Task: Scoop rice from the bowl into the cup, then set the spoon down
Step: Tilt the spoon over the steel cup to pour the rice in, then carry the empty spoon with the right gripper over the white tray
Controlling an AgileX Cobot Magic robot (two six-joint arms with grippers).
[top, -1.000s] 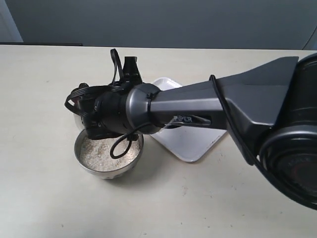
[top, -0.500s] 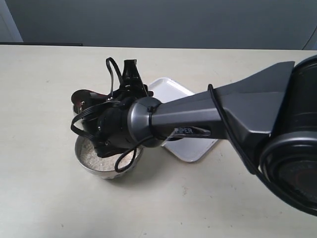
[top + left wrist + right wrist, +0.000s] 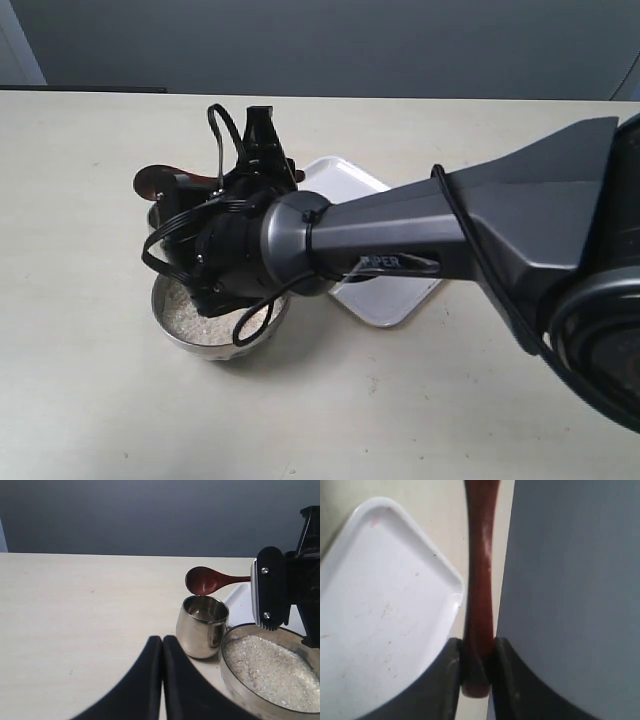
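Observation:
My right gripper (image 3: 477,646) is shut on the end of the dark reddish-brown spoon's handle (image 3: 480,580). The spoon's round scoop (image 3: 202,580) hangs just over the far rim of the small steel cup (image 3: 202,627); no rice shows on the face I see. That gripper's wrist stands above the wide steel bowl (image 3: 235,680), which holds white rice (image 3: 272,667). In the exterior view the scoop (image 3: 155,181) pokes out left of the right wrist, above the bowl (image 3: 215,335); the arm hides the cup there. My left gripper (image 3: 162,641) is shut and empty, well off to the left of the cup.
A white rectangular tray (image 3: 385,298) lies on the beige table just right of the bowl, partly under the right arm, and shows beside the spoon handle in the right wrist view (image 3: 385,605). The right arm (image 3: 450,235) spans the scene from the right.
The right gripper has lifted the spoon a little and turned it slightly; the scoop, hidden a second ago, now shows over the cup.

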